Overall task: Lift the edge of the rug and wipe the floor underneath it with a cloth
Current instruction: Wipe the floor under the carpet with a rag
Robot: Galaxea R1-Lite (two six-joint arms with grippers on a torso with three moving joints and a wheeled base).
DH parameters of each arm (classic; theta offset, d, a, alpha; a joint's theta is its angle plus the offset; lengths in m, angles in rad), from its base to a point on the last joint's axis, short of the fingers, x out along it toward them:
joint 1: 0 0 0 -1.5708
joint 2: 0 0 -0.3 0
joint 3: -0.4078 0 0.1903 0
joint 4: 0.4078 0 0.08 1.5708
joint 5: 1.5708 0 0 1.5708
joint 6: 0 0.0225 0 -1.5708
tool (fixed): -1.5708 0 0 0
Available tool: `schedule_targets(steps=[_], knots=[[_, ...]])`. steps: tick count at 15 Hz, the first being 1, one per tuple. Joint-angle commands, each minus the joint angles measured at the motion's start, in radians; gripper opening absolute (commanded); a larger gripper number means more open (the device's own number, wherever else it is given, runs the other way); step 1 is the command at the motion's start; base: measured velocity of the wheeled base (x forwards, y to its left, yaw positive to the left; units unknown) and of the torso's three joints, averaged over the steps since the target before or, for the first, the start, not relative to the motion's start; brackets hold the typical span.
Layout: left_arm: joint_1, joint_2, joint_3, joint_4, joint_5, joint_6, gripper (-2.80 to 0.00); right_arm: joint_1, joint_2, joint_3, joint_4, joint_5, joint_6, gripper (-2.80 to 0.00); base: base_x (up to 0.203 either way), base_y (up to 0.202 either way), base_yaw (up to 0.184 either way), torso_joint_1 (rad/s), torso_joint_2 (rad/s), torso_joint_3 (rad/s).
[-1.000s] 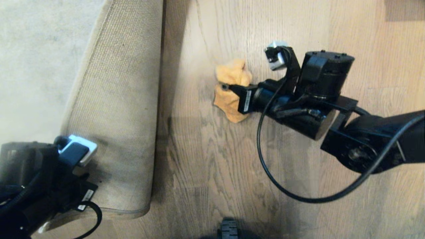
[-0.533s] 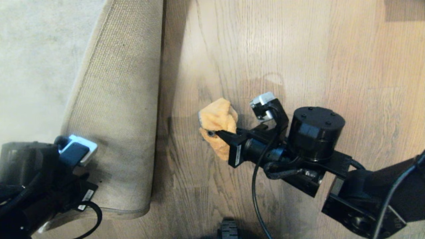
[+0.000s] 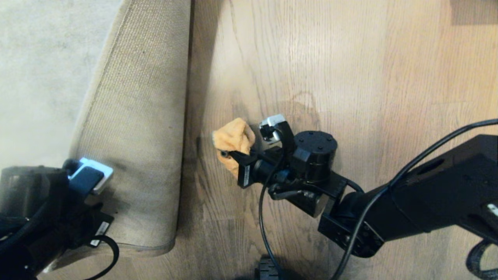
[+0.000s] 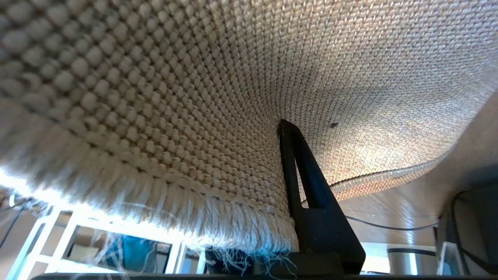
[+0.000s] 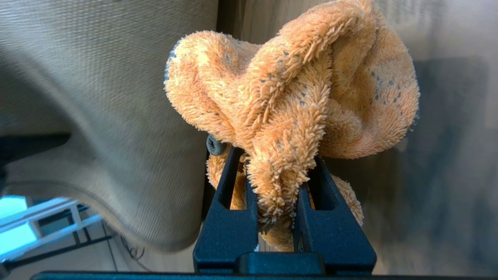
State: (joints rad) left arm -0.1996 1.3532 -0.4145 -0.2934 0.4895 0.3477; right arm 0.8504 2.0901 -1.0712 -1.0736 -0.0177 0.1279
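Note:
The rug edge [image 3: 136,116] is folded up and back, tan woven backing showing, over the pale grey rug [image 3: 39,70]. My left gripper [image 4: 274,136] is shut on the rug edge near its fringed corner; one black finger [image 4: 311,194] shows against the backing, the other is hidden behind it. My left arm [image 3: 42,217] sits at the lower left of the head view. My right gripper [image 3: 227,154] is shut on the orange cloth [image 3: 233,138], low over the brown wood floor [image 3: 330,58] just right of the fold. The cloth [image 5: 311,89] bulges out beyond the right gripper [image 5: 274,155].
A black wheel-like part [image 3: 267,268] sits at the near edge of the floor. The right arm's black cable [image 3: 261,217] loops beside it. A darker patch [image 3: 472,11] marks the far right corner. White framed furniture [image 5: 39,217] shows beyond the raised rug.
My right gripper has carried the cloth across the floor, nearer to me and leftward, close to the raised fold. The left gripper and the rug edge have stayed put.

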Motion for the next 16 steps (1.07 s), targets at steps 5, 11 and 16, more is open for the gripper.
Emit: schedule_targets(steps=[5, 11, 16], knots=[[0.000, 0.000, 0.000, -0.003, 0.007, 0.002, -2.80, -0.014, 0.101, -0.153, 0.014, -0.001, 0.001, -2.80, 0.000, 0.000, 0.000, 0.000, 0.00, 0.000], [0.000, 0.001, 0.000, -0.003, 0.007, 0.002, -2.80, -0.043, 0.121, -0.290, 0.085, -0.002, -0.001, -2.80, 0.000, 0.000, 0.000, 0.000, 0.00, 0.000], [-0.001, 0.003, 0.000, -0.003, 0.007, 0.001, -2.80, -0.053, 0.146, -0.427, 0.166, -0.002, -0.001, -2.80, 0.000, 0.000, 0.000, 0.000, 0.00, 0.000]])
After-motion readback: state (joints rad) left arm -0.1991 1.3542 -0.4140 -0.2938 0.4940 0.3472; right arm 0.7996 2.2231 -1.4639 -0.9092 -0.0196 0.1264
